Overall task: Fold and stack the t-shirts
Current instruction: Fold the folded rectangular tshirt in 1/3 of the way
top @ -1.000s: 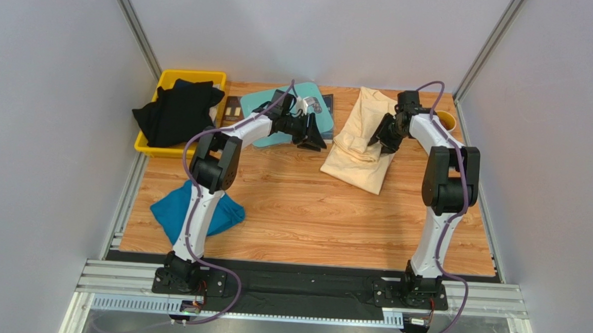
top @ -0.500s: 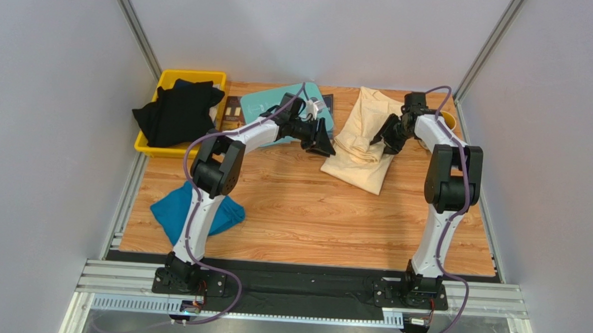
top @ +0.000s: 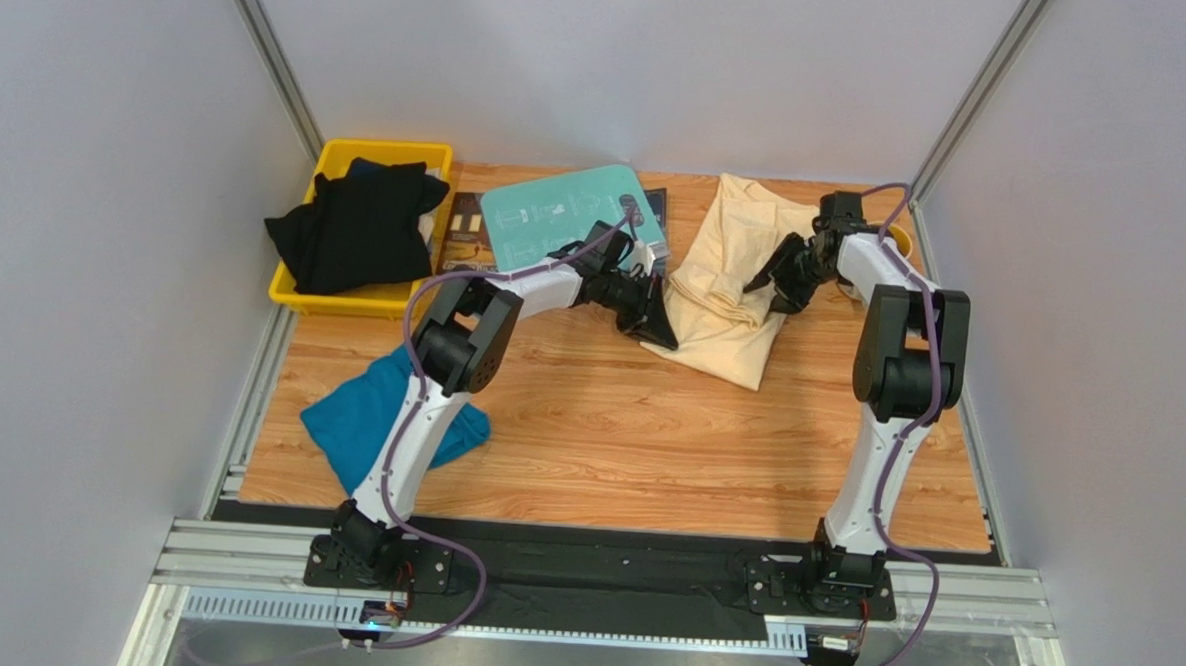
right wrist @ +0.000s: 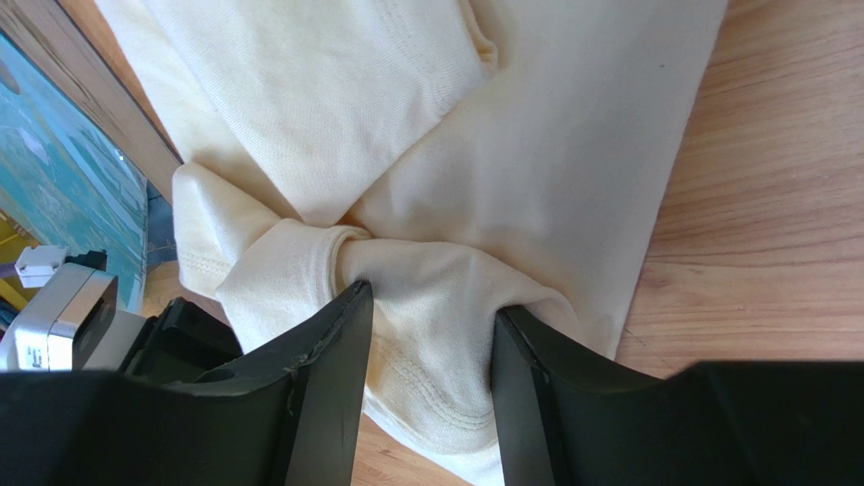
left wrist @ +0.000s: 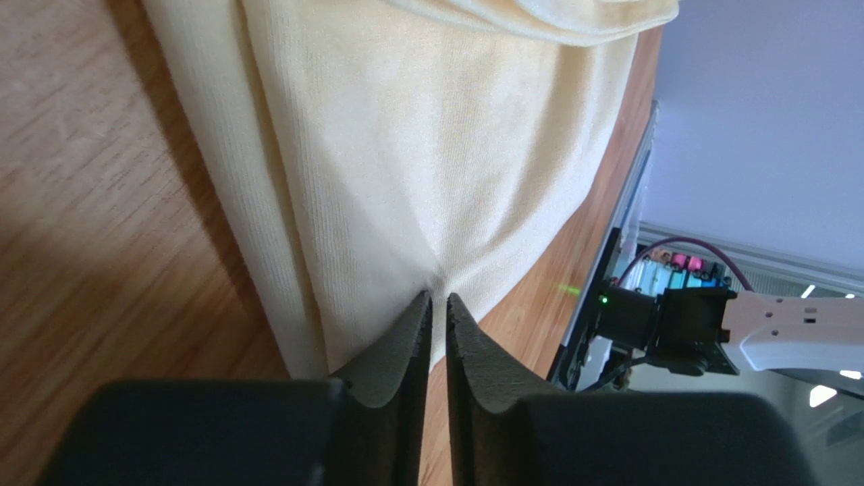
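The pale cream-yellow t-shirt point(top: 721, 301) lies crumpled at the back right of the table. At its near-left edge, my left gripper point(top: 657, 318) has its jaws nearly together, and the cloth point(left wrist: 406, 152) puckers into the tips of the left gripper point(left wrist: 438, 300). Over the shirt's right side, my right gripper point(top: 778, 275) is open. In the wrist view a bunched hem of the cream shirt point(right wrist: 568, 152) sits between the right gripper point(right wrist: 431, 316) fingers. The teal-blue t-shirt point(top: 378, 414) lies heaped at the near left. Black t-shirts point(top: 351, 225) spill from the yellow bin point(top: 386, 150).
A rigid teal board with white print point(top: 571, 212) lies at the back centre, left of the cream shirt, next to a dark panel point(top: 466, 217). The table's right edge and a metal rail point(top: 940, 273) run close behind the right arm.
My left gripper has swung right, off the teal board, to the cream shirt's left edge and closed on it. My right gripper has shifted slightly right over the shirt.
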{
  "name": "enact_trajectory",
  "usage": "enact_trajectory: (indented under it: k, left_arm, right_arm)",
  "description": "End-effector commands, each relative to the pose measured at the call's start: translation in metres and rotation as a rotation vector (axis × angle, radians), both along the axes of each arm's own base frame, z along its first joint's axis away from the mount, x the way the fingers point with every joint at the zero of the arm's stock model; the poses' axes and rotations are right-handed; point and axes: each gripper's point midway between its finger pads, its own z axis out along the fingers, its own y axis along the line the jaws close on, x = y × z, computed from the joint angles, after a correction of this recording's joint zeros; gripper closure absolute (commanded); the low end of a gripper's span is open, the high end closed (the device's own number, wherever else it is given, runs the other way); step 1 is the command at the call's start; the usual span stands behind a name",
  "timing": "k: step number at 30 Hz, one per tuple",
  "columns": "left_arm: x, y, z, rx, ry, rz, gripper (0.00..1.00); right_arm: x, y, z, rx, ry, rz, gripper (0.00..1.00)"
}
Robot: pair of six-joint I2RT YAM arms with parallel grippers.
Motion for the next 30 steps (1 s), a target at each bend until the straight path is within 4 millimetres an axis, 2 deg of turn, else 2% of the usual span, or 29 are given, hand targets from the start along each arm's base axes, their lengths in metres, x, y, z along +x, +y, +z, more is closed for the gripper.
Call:
enact_trajectory:
  k: [1, 2, 5, 9, 11, 16, 30]
  left_arm:
    - [0.002, 0.000, -0.008, 0.025, -0.033, -0.002, 0.87]
    - [0.001, -0.002, -0.007, 0.031, -0.037, -0.003, 0.93]
    - [-0.005, 0.004, -0.007, 0.061, -0.026, -0.018, 0.99]
    - [-0.013, 0.013, -0.009, 0.105, -0.008, -0.027, 0.99]
    - [-0.018, 0.016, -0.015, 0.126, 0.012, -0.038, 0.99]
    - [-0.024, 0.022, -0.015, 0.147, 0.011, -0.052, 1.00]
    - [-0.044, 0.039, -0.019, 0.190, 0.015, -0.081, 1.00]
  right_arm:
    - [0.012, -0.001, -0.004, 0.041, -0.013, -0.015, 0.51]
    - [0.016, 0.000, -0.001, 0.049, -0.023, -0.020, 0.52]
    - [0.021, 0.002, 0.001, 0.074, -0.030, -0.023, 0.54]
    - [0.029, 0.000, 0.006, 0.104, -0.044, -0.049, 0.54]
    - [0.034, 0.001, 0.010, 0.151, -0.053, -0.075, 0.54]
    - [0.044, 0.003, 0.018, 0.273, -0.057, -0.135, 0.57]
    - [0.072, -0.010, 0.051, 0.404, -0.131, -0.242, 0.59]
